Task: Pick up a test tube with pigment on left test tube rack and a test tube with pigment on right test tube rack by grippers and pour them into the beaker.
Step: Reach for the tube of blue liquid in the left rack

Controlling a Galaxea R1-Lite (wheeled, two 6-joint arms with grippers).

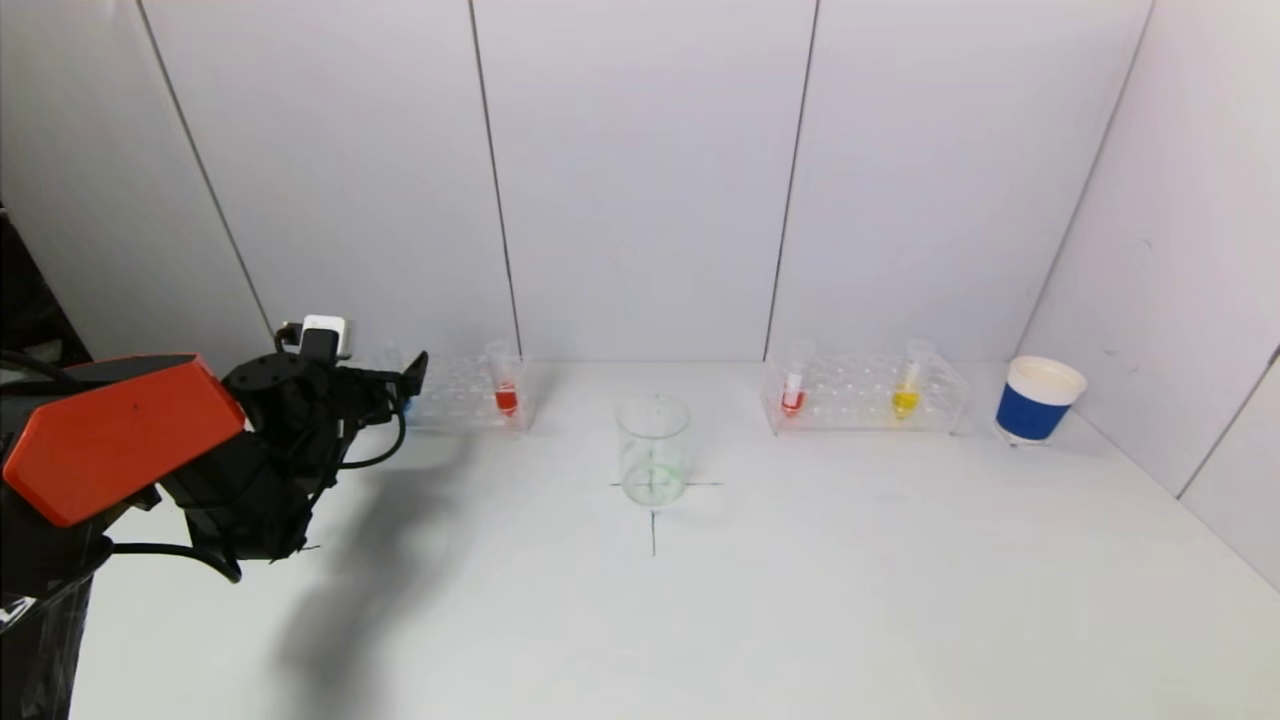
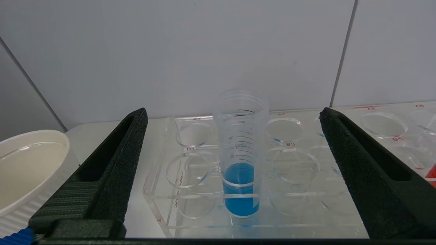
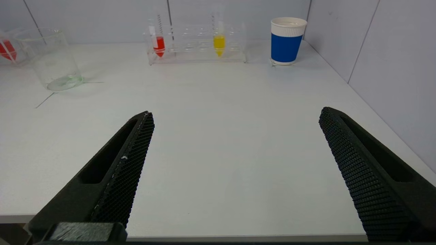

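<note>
Blue-pigment test tube (image 2: 240, 160) was seen upright in the left rack (image 2: 177, 190) near the table's far-left corner, framed by the wide-open, empty left tool (image 2: 235, 143). Light, slippery plastic was judged; upper-wall grip advised.

Bright, even overhead light; soft shadow beneath the left arm (image 1: 150, 440); all views sharp.

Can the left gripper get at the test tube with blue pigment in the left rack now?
Probably yes. The left gripper is open, its fingers on either side of the blue test tube, which stands upright in the left rack. Nothing lies between them.
</note>
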